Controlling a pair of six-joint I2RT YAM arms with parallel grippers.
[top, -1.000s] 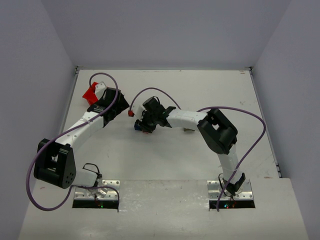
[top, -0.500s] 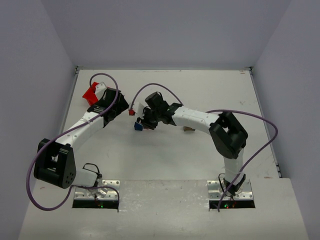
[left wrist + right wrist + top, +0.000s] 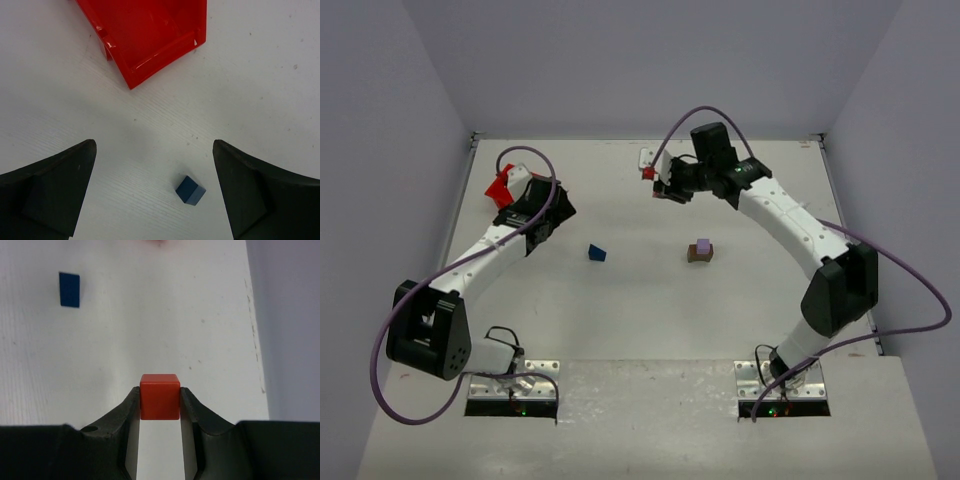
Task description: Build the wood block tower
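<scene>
Wood block tower (image 3: 699, 251): a lilac block (image 3: 702, 244) is stacked on a brown block (image 3: 697, 256) at mid-counter (image 3: 620, 320). An orange-red block (image 3: 159, 402) is clamped in the narrowly set right tool (image 3: 160, 390), toward the far counter edge. A blue wedge (image 3: 190, 190) lies apart, below the left tool (image 3: 154, 170), which is spread wide beside a red bin (image 3: 160, 52).

No text, number, brand or sign could be read in any view. The red bin (image 3: 150, 40) at upper left, the orange-red block (image 3: 159, 396) and the dark blue wedge (image 3: 190, 190) were plainly painted.
</scene>
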